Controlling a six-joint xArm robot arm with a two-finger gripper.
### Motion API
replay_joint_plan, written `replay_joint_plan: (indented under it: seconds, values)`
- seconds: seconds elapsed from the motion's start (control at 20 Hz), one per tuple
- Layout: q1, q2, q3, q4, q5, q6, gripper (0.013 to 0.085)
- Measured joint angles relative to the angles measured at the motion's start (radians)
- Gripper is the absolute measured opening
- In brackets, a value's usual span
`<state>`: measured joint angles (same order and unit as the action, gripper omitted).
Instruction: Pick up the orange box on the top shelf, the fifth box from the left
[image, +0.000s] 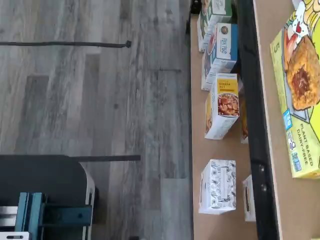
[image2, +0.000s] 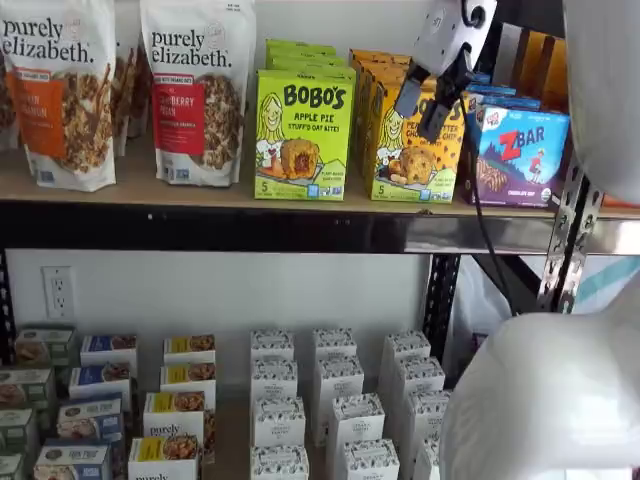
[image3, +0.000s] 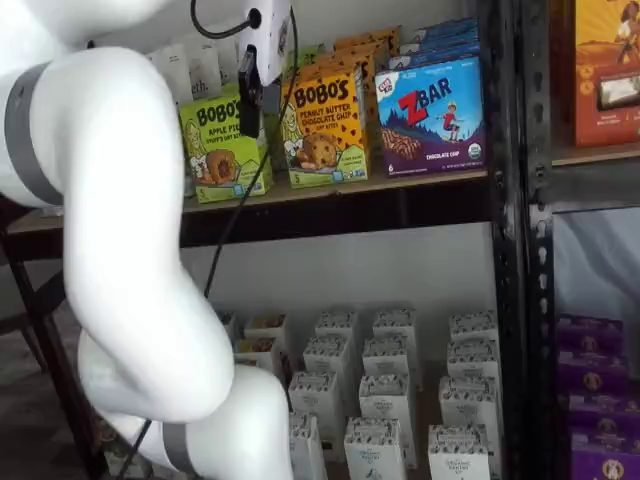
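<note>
The orange box (image2: 418, 150) is an upright Bobo's carton on the top shelf (image2: 200, 190), between a lime-green box and a blue one; more orange cartons stand behind it. It also shows in a shelf view from the side as the orange box (image3: 325, 125) on the top shelf (image3: 420, 182). My gripper (image2: 423, 108) hangs just in front of the carton's upper part, tilted, and is open, with a plain gap between the black fingers (image2: 408, 97) and nothing in them. Side-on, the gripper (image3: 250, 105) shows both fingers, one partly behind the other. The wrist view does not show the orange box.
Left of it stands a lime-green Bobo's Apple Pie box (image2: 303, 135), also in the wrist view (image: 295, 95). A blue ZBar box (image2: 520, 155) stands right, granola bags (image2: 200, 90) far left. Small white boxes (image2: 340, 400) fill the lower shelf. A black upright (image3: 510, 200) stands at the right.
</note>
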<state>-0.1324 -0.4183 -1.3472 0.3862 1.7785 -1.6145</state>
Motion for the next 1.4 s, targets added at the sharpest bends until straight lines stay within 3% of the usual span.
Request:
replay_joint_plan:
  seconds: [0.15, 0.4, 0.9, 1.4]
  values:
    - [0.028, -0.014, 0.018, -0.031, -0.063, 0.017, 0.085]
    - [0.036, 0.011, -0.008, -0.015, -0.067, 0.029, 0.085]
    - [-0.042, 0.088, -0.123, 0.115, -0.066, 0.004, 0.085]
    - [-0.051, 0.179, -0.229, 0.129, -0.116, 0.004, 0.085]
